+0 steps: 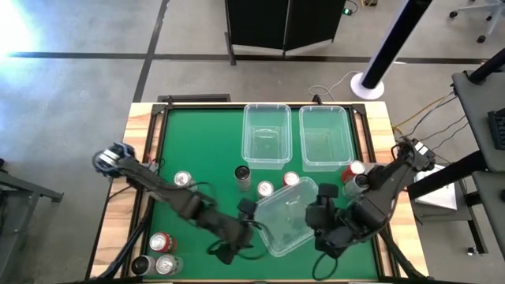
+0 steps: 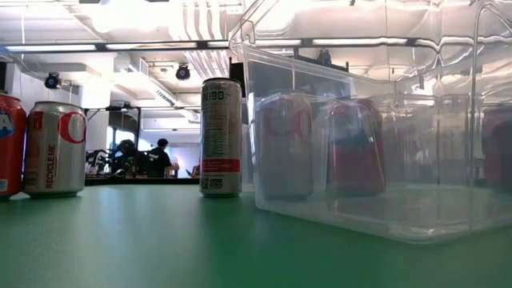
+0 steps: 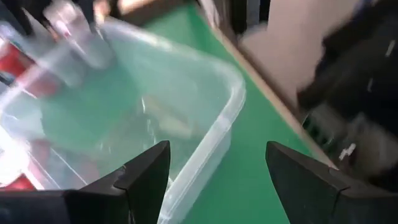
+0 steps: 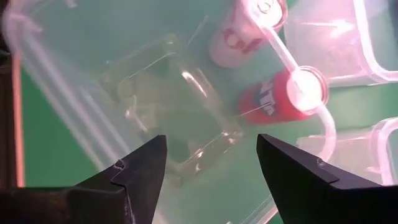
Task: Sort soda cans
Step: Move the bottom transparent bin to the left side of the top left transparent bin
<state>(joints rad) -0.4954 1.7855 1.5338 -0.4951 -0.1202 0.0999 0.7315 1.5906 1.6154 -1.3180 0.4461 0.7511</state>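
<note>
Both end effectors hang spread wide at a tilted clear rectangular plastic bin [image 1: 288,217] on the green worktop [image 1: 201,150]: left end effector [image 1: 254,229] beside it, right end effector [image 1: 322,229] opposite. Red and silver-white metal soda cans [image 1: 266,189] stand just behind it; more wait at the left corner.

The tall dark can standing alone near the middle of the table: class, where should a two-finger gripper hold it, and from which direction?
Grip the tall dark can around its straight side wall, about mid-height, coming in level from the open green table on its left. It stands upright, and a clear bin crowds its other side, so fingers probably fit best across its width from there.
</note>
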